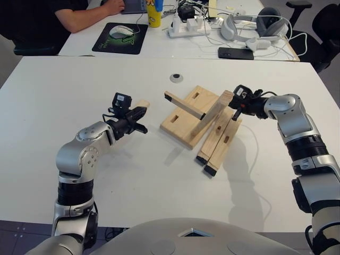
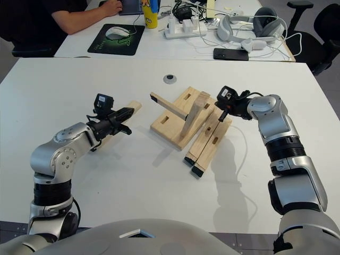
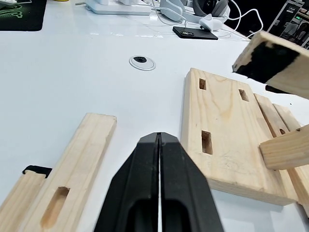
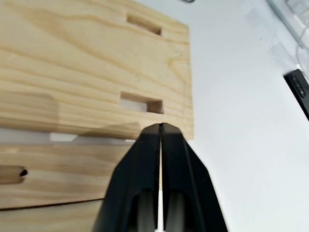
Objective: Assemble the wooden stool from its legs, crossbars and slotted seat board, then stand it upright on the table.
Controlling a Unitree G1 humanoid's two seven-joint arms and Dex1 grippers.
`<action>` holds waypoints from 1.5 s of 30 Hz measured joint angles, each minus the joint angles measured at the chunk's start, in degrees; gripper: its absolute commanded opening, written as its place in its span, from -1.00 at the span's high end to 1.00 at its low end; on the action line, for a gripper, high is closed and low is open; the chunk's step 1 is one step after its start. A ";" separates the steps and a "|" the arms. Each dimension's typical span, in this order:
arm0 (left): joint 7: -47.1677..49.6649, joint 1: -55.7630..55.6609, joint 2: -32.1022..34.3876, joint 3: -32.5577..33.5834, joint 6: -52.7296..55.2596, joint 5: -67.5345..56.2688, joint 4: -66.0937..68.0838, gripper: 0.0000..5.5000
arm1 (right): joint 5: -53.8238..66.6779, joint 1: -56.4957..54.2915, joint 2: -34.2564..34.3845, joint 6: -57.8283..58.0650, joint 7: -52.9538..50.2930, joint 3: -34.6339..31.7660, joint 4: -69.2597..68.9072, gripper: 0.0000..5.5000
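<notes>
The left gripper hangs at about nine o'clock from the seat board, its fingers pressed flat together with nothing between them; just under it a loose slotted bar lies flat on the white table, its length running toward one o'clock; a second bar with a black end lies just beside it. The seat board lies flat near the table's middle, slots facing up; over it a black-tipped bar juts toward ten o'clock, raised off the board, and meets a tilted piece at its far end; two legs lie side by side along the board's four o'clock edge, black ends toward seven o'clock. A round grommet sits in the table at twelve o'clock from the board, apart from it. The right gripper is at three o'clock from the board, fingers clenched on nothing, tips pointing down over the seam between board and nearest leg; whether they touch the wood cannot be told.
</notes>
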 measured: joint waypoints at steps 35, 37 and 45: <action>-0.12 -1.23 0.39 -0.80 -0.04 -1.04 1.24 0.99 | -10.47 -16.23 13.91 -13.34 -0.31 4.79 31.19 1.00; -0.40 -1.75 0.40 -1.26 -0.02 -1.08 1.57 0.99 | -11.10 -18.33 15.58 -15.18 -1.05 4.79 35.04 1.00; -2.37 -3.48 1.55 -2.51 0.41 -1.08 2.79 0.99 | -10.80 -22.00 18.12 -20.78 -8.96 1.07 41.98 1.00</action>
